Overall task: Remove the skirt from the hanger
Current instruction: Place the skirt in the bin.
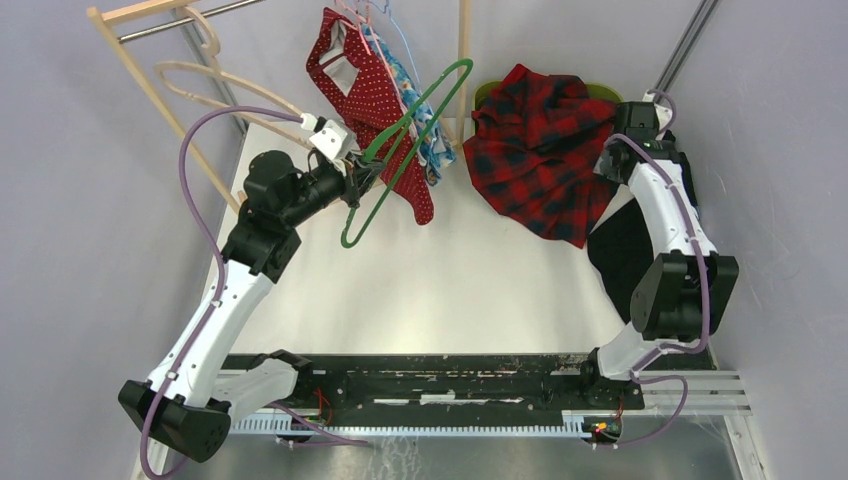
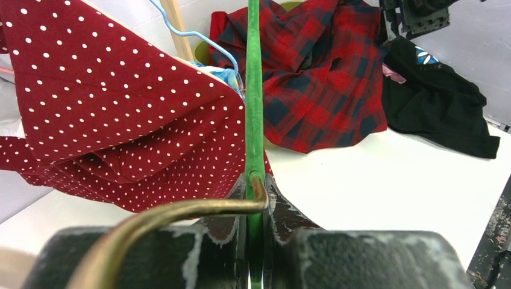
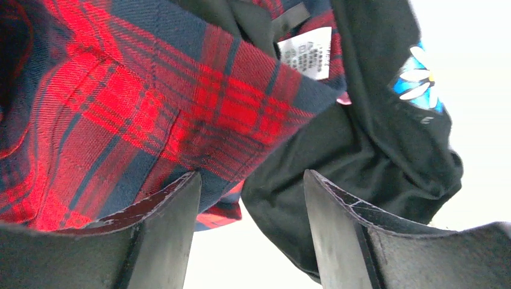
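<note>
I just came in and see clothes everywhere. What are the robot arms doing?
The left gripper is clamped on a green hanger beside a red polka-dot garment. The right gripper hangs open over the red plaid skirt, which lies heaped at the back of the table beside a black garment.

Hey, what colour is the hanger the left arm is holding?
The hanger is bright green, best seen in the left wrist view.
</note>
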`<state>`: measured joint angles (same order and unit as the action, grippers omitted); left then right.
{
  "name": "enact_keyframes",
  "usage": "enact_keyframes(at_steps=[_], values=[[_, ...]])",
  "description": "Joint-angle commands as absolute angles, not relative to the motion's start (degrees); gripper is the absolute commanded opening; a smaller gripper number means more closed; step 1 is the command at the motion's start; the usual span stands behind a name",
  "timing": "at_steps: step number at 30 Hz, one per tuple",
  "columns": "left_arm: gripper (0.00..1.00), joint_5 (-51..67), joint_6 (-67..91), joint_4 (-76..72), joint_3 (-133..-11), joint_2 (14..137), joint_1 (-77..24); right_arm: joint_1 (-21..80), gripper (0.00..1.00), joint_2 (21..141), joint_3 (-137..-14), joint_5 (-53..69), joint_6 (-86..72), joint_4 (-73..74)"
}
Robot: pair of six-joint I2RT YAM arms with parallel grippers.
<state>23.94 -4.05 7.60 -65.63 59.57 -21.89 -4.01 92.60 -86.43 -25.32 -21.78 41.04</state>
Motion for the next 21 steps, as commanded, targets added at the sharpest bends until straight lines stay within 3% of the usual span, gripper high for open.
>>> enact_keyframes(at_steps=[1, 4, 6, 8, 15, 21], values=[[0.03, 23.29, -5.43, 5.11, -66.27, 58.01, -22.03, -4.45, 0.68, 96.2, -86.37, -22.73, -25.77, 38.05], [0.03, 22.99, -5.68, 5.26, -66.42, 58.01, -22.05, -4.46, 0.56, 97.51, -87.02, -22.82, -26.35, 36.81], [0.03, 22.8, -5.92, 5.57, -66.52, 58.0, -22.02, -4.41, 0.33, 97.59, -87.2, -23.02, -26.48, 36.04], [0.03, 22.7, -6.06, 5.75, -66.7, 57.93, -22.01, -4.39, 0.04, 97.33, -87.73, -23.1, -26.13, 36.05], [0.03, 23.09, -5.42, 5.28, -66.71, 58.01, -21.99, -4.45, 0.01, 88.89, -86.88, -25.63, -26.76, 32.08], [0.03, 23.81, -4.84, 4.32, -66.32, 58.18, -21.98, -4.06, 0.01, 87.31, -98.31, -21.95, -29.96, 28.36]])
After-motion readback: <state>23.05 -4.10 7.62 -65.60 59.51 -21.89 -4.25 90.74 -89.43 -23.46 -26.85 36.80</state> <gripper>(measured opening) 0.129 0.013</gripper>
